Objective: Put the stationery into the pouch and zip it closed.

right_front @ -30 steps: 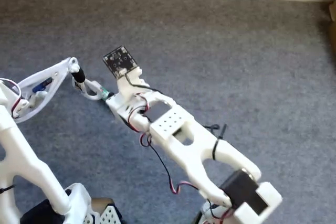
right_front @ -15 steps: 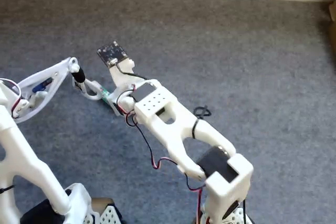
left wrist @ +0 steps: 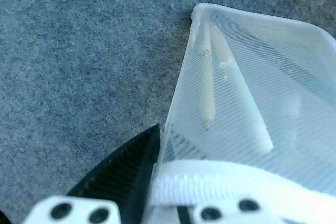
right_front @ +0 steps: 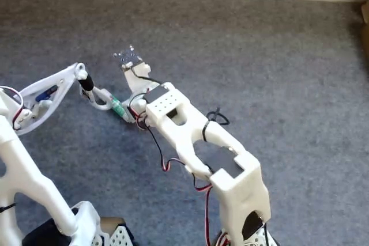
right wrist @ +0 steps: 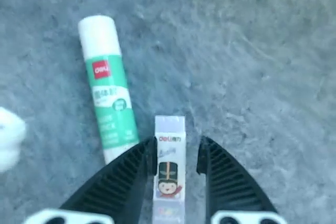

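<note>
Right gripper (right wrist: 176,142) was apart, straddling small white rectangular eraser (right wrist: 169,166) on grey carpet (left wrist: 79,51), well short of its far edge. Green-and-white glue stick (right wrist: 107,93) lay just beside. Left gripper (left wrist: 159,148) was clamped on translucent mesh pouch (left wrist: 247,77).

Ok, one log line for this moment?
left end effector: shut on pouch, pens inside | right end effector: open, straddling eraser | glue stick: on carpet beside eraser
</note>
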Controlling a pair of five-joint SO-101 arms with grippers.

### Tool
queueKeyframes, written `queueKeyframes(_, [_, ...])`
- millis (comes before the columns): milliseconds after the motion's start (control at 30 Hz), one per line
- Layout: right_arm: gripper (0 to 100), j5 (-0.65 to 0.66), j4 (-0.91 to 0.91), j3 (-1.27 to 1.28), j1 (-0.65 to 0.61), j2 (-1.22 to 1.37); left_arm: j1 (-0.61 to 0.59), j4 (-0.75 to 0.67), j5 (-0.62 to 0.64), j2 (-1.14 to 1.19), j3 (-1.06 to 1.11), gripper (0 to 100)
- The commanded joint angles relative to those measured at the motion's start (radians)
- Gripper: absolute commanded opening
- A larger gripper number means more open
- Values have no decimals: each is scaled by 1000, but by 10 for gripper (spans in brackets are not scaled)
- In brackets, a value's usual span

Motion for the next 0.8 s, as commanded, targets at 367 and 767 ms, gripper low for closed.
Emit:
queueKeyframes(367, [127, 101, 162, -163, 4, 48, -35, -2, 14, 7, -1, 7])
queueKeyframes(767, [127, 106, 185, -162, 1, 50, -35, -2, 12, 8, -1, 7])
